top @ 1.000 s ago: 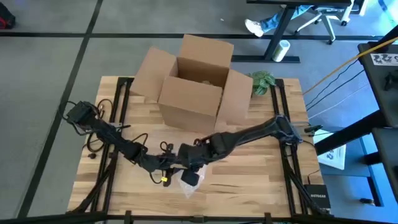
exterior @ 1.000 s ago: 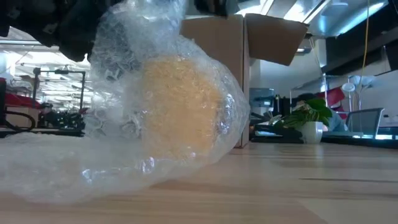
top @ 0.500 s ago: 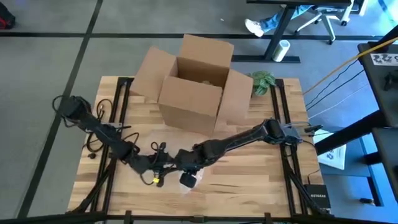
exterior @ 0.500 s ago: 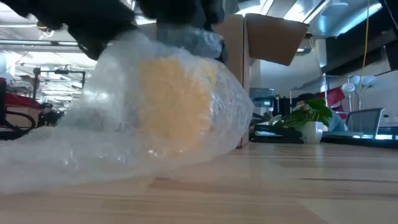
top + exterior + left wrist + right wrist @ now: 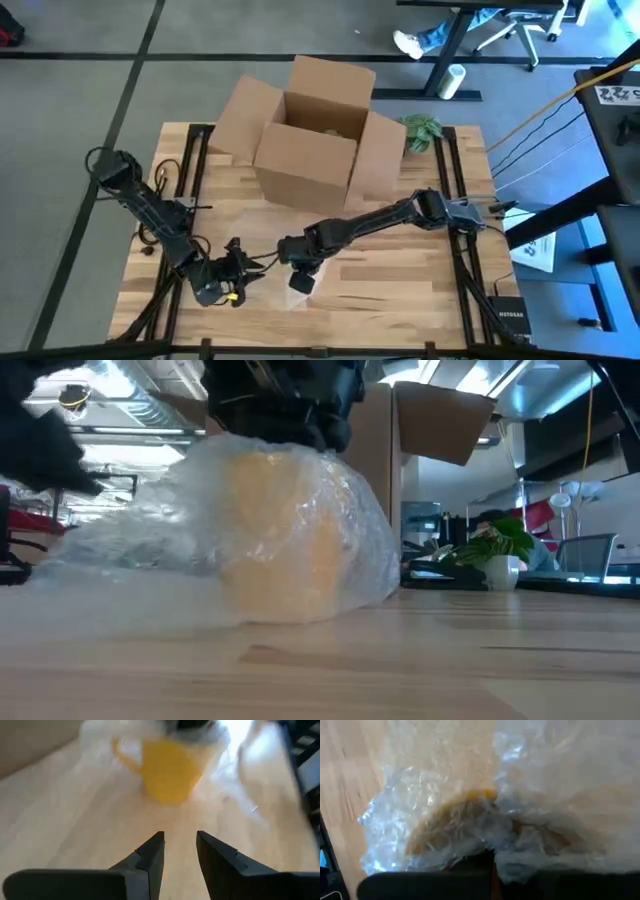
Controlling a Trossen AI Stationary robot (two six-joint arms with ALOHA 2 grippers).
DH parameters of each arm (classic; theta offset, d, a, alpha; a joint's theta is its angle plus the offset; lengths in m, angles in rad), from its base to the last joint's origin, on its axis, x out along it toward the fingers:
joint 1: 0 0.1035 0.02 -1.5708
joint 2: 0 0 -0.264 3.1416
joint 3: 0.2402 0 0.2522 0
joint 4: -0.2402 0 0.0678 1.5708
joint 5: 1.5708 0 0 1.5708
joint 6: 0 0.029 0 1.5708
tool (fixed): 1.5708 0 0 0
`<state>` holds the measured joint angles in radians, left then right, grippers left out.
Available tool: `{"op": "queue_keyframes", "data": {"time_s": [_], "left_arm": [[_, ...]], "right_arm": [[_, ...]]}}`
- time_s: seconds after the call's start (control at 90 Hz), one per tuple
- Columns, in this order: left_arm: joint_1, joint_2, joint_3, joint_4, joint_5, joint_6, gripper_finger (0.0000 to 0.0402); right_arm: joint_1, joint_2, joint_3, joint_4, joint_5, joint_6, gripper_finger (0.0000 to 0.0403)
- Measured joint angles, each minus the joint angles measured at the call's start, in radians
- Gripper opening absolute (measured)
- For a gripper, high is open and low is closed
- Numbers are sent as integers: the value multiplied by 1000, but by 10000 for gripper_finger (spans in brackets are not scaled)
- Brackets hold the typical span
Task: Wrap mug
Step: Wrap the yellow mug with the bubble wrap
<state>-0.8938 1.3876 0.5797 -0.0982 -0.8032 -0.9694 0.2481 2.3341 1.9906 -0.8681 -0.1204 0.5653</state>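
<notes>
Directly beneath right end effector [image 5: 300, 262] sits bubble-wrapped mug [image 5: 290, 535]

— Mug [image 5: 169, 769]?
— Yellow, plain, no print visible. Through the wrap it reads as a paler, dull yellow.
— Bubble wrap [image 5: 150, 545]?
— Clear, with white glints and a fine bubbled texture.
— Table [image 5: 400, 290]?
— Light wood, laid in long strips of pale and slightly darker tan.
— Box [image 5: 310, 135]?
— Plain brown cardboard, unmarked.
— Arms?
— Both dark, near black. Left gripper [image 5: 179, 845] fingers black; a small yellow spot shows near it from above.
— Plant [image 5: 421, 131]?
— Green leaves, lighter veining; white pot in the low view.
</notes>
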Motion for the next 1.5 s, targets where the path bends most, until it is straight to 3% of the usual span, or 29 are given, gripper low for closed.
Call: {"op": "queue_keyframes", "data": {"time_s": [0.222,0.333,0.678,0.944,1.044,1.289,1.5], "left_arm": [[-50,0,0,-158,-78,-151,98],[-37,2,-2,-136,-129,-90,98],[89,125,-2,28,-92,103,98],[182,168,-8,69,-192,202,98],[182,168,-46,222,-194,283,91],[160,168,-200,882,-105,610,50],[162,167,-244,1082,54,692,27]], "right_arm": [[-1,3,9,15,-87,-84,0],[3,5,9,47,-149,-153,0],[21,10,29,63,-162,-186,0],[38,13,63,56,-160,-182,0],[50,13,64,57,-154,-182,0],[62,12,65,57,-144,-180,0],[61,11,65,57,-143,-172,0]]}}
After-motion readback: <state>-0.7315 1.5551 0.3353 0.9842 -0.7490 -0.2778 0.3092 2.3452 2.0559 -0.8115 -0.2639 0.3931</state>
